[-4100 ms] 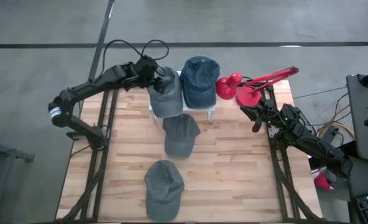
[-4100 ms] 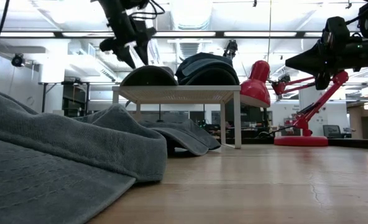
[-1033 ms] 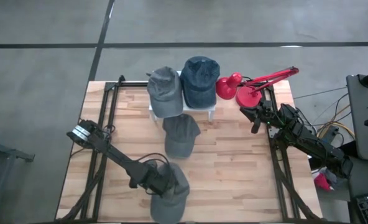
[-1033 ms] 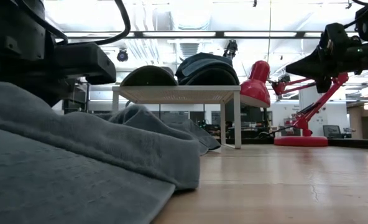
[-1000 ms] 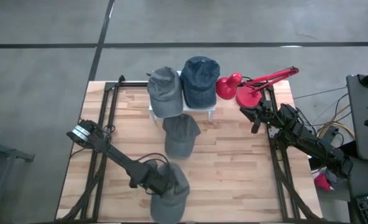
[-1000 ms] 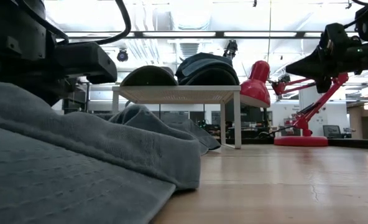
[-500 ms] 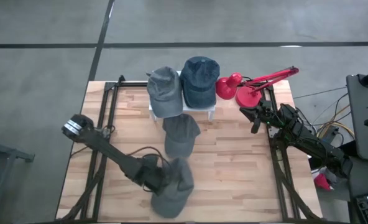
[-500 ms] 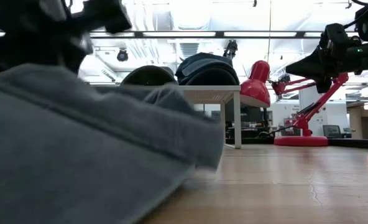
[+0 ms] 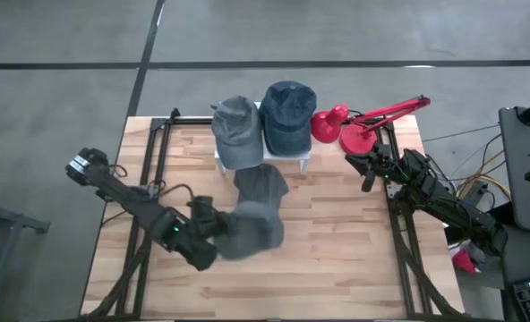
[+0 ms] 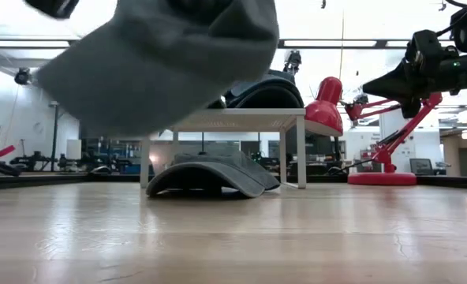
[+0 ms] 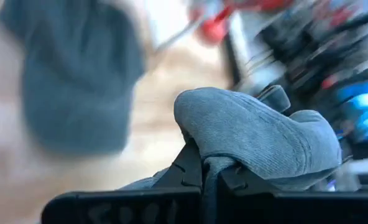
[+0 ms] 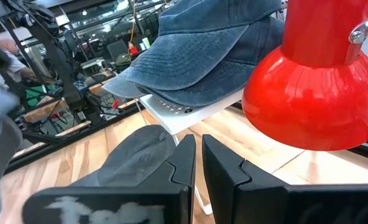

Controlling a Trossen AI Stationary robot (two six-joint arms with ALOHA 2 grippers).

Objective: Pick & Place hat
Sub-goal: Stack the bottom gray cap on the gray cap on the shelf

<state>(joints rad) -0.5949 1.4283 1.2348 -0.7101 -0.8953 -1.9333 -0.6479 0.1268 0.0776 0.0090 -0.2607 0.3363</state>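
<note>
A small stand (image 9: 306, 162) sits at the middle of the table's (image 9: 337, 250) far edge with two hats on it, one hat (image 9: 235, 130) on the left and another hat (image 9: 288, 114) on the right. A third hat (image 9: 263, 182) lies on the table just in front of the stand. A fourth hat (image 9: 252, 231) is up off the table near the middle, and a lamp (image 9: 359, 125) stands at the far right corner.

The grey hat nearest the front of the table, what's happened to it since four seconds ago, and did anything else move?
The left gripper left the stand, came down to the table's front, gripped that grey hat and lifted it off the wood toward the white stand; the low view shows it airborne. Unchanged: two hats on the stand, the hat lying before it, the red lamp, and the right gripper waiting beside the lamp.
</note>
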